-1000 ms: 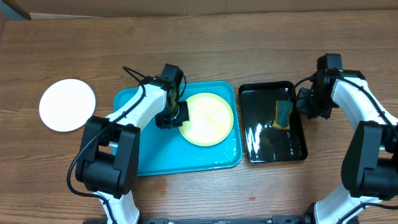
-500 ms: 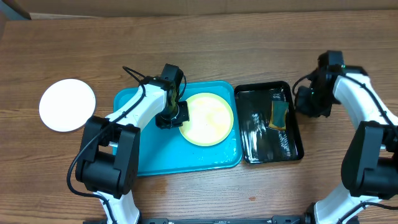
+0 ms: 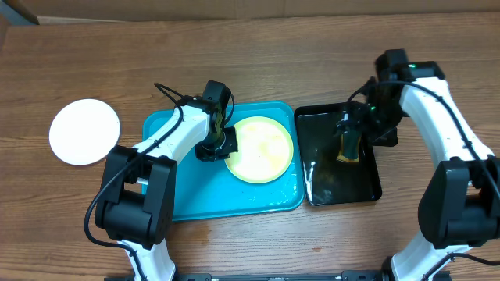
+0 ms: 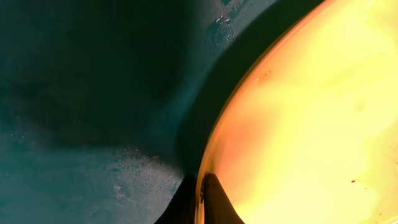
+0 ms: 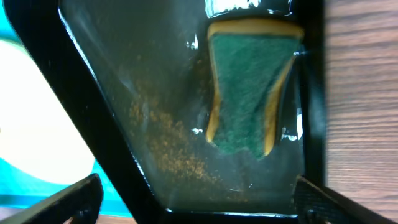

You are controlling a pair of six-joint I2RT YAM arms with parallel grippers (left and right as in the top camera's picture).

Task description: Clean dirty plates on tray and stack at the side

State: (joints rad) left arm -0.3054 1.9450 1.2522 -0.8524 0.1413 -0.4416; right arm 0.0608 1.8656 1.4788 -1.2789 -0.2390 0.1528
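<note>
A pale yellow-green plate [image 3: 262, 150] lies on the right half of the turquoise tray [image 3: 187, 187]. My left gripper [image 3: 219, 141] is shut on its left rim; in the left wrist view the two fingertips [image 4: 214, 202] pinch the plate's [image 4: 311, 118] edge over the wet tray [image 4: 81, 93]. A white plate [image 3: 84, 131] rests on the table at the far left. My right gripper [image 3: 353, 126] hangs open over the black tray, its wide-spread fingers [image 5: 339, 202] empty just short of the sponge [image 5: 249, 93].
The glossy black tray [image 3: 328, 183] sits against the turquoise tray's right side and holds water with brown specks [image 5: 168, 149] and a green-and-yellow sponge [image 3: 349, 145]. Bare wooden table lies all around.
My right gripper opened wide and swung left from the black tray's right rim to above the sponge. The black tray slid a little to the left. The left arm and the plates stayed put.
</note>
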